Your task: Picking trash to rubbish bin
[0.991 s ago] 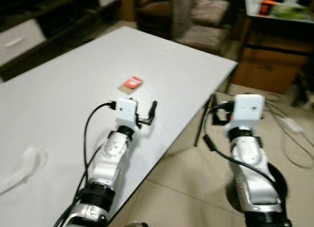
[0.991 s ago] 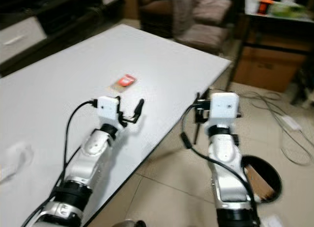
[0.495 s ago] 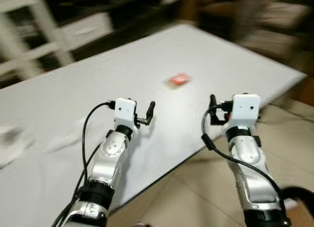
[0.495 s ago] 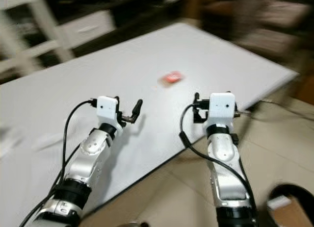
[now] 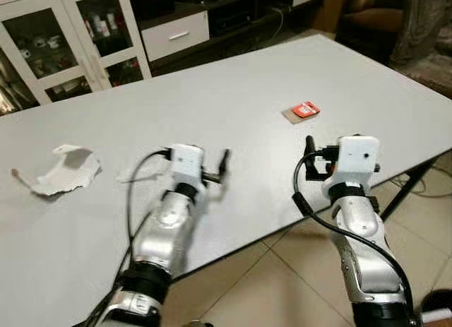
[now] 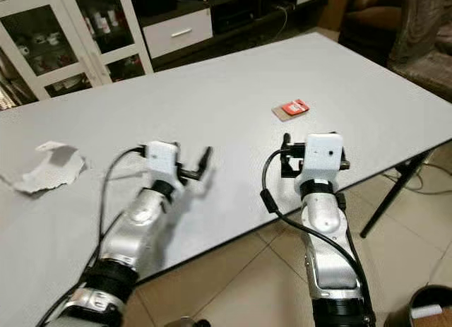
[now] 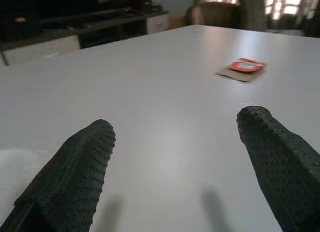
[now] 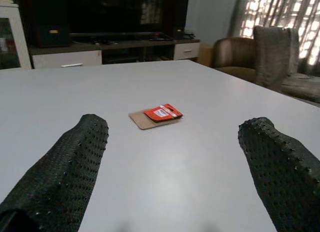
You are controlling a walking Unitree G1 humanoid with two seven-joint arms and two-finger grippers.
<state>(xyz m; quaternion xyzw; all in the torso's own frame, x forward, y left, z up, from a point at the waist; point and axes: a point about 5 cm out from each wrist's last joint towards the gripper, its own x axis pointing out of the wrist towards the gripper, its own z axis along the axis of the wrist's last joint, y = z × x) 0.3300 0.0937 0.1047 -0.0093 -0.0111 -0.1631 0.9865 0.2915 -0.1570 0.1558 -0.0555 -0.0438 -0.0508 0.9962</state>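
Counter: I see a wide white counter (image 5: pixel 233 94) filling most of my head views, its near edge running under both of my arms.
Red packet: the trash I am after is a small red packet on a tan card backing (image 5: pixel 301 111). It lies flat on the counter toward the far right, ahead of my right arm and apart from both grippers. My right wrist view has it nearly centred between the fingers, further off (image 8: pixel 156 115).
Torn paper: a crumpled white scrap (image 5: pixel 62 171) lies on the counter well to my left, far from the packet.
Left gripper: my left gripper (image 5: pixel 215 168) is held over the counter near its front edge, fingers spread apart with nothing between them. In the left wrist view the two black fingers (image 7: pixel 75 174) frame bare white surface, with the packet off to one side in the distance.
Right gripper: my right gripper (image 6: pixel 284 152) sits just above the counter's near edge, pointing toward the packet. Its fingers (image 8: pixel 65 172) are wide apart and hold nothing.
Rubbish bin: a dark round bin (image 6: pixel 427 306) stands on the tiled floor at my lower right, beside the counter.
Background: glass-fronted cabinets (image 5: pixel 70 48) stand beyond the far side of the counter.
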